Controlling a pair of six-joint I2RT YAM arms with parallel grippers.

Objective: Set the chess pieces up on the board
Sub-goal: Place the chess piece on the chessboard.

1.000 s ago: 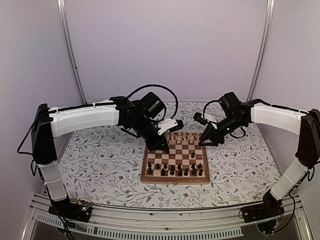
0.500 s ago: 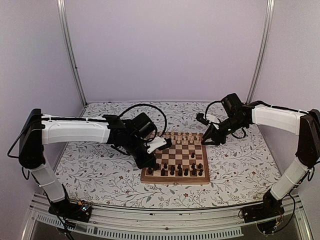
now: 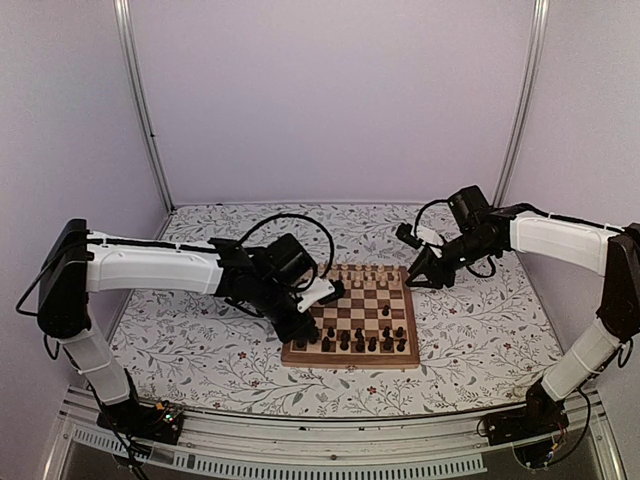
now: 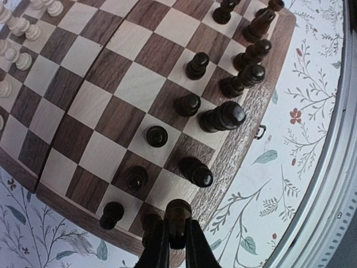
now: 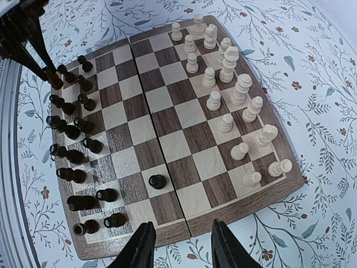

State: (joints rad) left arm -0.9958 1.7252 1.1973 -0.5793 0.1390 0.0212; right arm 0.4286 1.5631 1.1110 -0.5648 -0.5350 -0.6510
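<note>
Looking down from the overhead camera, the board [image 3: 352,318] sits mid-frame on the floral counter [image 3: 200,345]. The left arm [image 3: 160,268] reaches in from the left, and its jaws are low at the board's lower left corner. The dark pieces [image 3: 358,342] line the lower edge and the cream pieces [image 3: 368,272] the upper edge. The right arm [image 3: 555,235] hangs beside the upper right corner, with its jaws clear of the board.

In the left wrist camera, the left jaws at bottom centre are closed on a held dark piece [image 4: 178,212]. It is glossy brown-black turned wood with a rounded head, seen nearly end-on. Its long axis therefore runs along the fingers, roughly upright to the board. It hangs over the board's corner, just inside the rim. I cannot tell whether its base touches the square. Other dark pieces run along the rim toward the upper right.

In the right wrist camera, the right jaws at the bottom are open and empty, just off the board's edge. A lone dark pawn [image 5: 158,181] stands ahead of its row.

The left arm is plainly the nearer one. Its next move looks like a release of the piece.
</note>
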